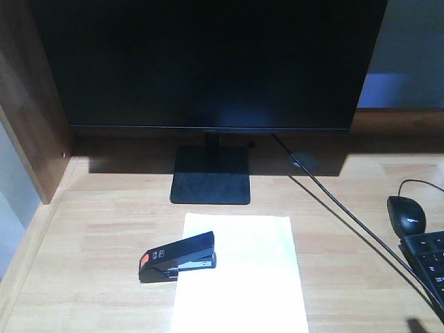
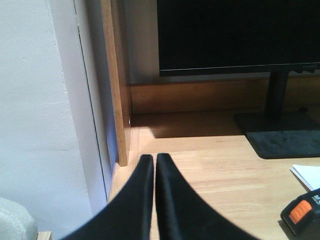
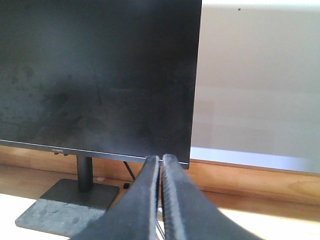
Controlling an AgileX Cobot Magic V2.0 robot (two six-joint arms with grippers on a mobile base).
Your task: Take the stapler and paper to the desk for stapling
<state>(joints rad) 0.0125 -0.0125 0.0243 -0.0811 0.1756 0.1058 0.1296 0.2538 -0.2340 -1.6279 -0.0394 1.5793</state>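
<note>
The black stapler [image 1: 177, 257] with an orange-red patch lies on the light wooden desk [image 1: 83, 263], its right end overlapping the left edge of the white paper [image 1: 243, 277]. The sheet lies flat in front of the monitor stand. In the left wrist view my left gripper [image 2: 153, 158] is shut and empty, low over the desk's left side; the stapler's orange end [image 2: 300, 212] and a paper corner [image 2: 307, 176] show at the far right. My right gripper [image 3: 160, 159] is shut and empty, pointing at the monitor's lower right corner. Neither gripper shows clearly in the front view.
A large black monitor [image 1: 208, 62] on a square base [image 1: 211, 177] fills the back of the desk. A cable [image 1: 347, 215] runs diagonally to the right, past a black mouse [image 1: 407, 214] and keyboard [image 1: 427, 262]. A wooden side panel [image 2: 114, 90] borders the desk's left.
</note>
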